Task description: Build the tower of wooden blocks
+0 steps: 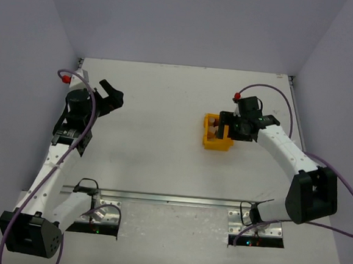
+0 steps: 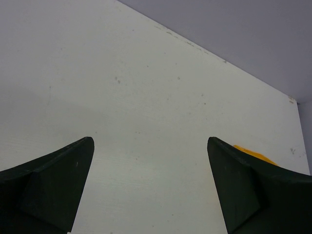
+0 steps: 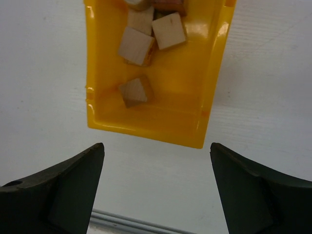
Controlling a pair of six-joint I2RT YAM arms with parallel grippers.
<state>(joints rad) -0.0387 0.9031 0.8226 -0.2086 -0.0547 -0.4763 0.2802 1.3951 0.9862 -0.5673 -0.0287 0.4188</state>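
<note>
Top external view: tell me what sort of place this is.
Probably a robot lab cell: a white table between blank walls, left arm and right arm bolted at its near edge, a yellow bin of wooden blocks.

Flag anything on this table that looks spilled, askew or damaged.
Nothing stands out. The wooden blocks lie loosely jumbled inside the yellow bin, with none seen outside it. No damage shows, and no tower is started yet.
</note>
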